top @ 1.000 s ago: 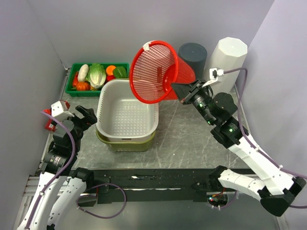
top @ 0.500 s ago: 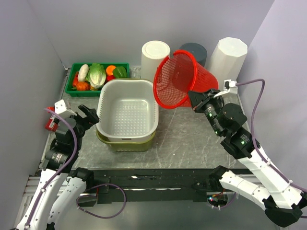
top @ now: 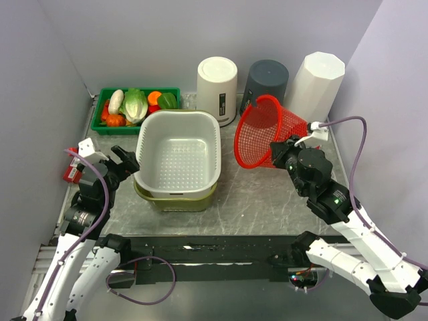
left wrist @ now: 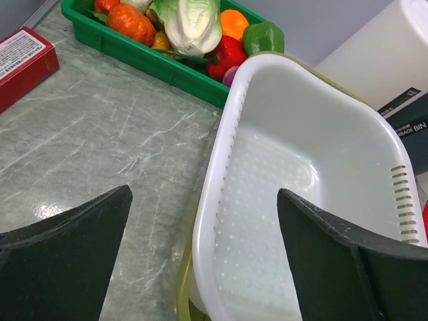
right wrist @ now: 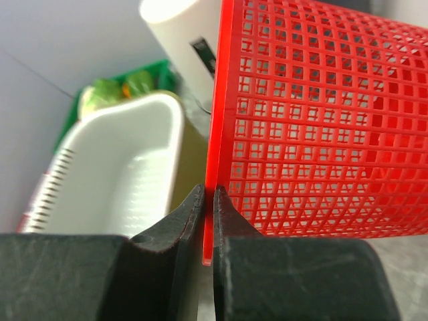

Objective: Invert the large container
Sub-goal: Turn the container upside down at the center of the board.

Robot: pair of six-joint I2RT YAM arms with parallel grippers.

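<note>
Right end effector [right wrist: 208, 200] on red basket [right wrist: 321, 120] rim; vegetables [left wrist: 190, 23] in tray [left wrist: 144, 57].

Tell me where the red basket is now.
In the top view the red basket is right of centre, tilted, in front of the dark grey bin and right of the white tub; the right gripper pinches its rim.
</note>
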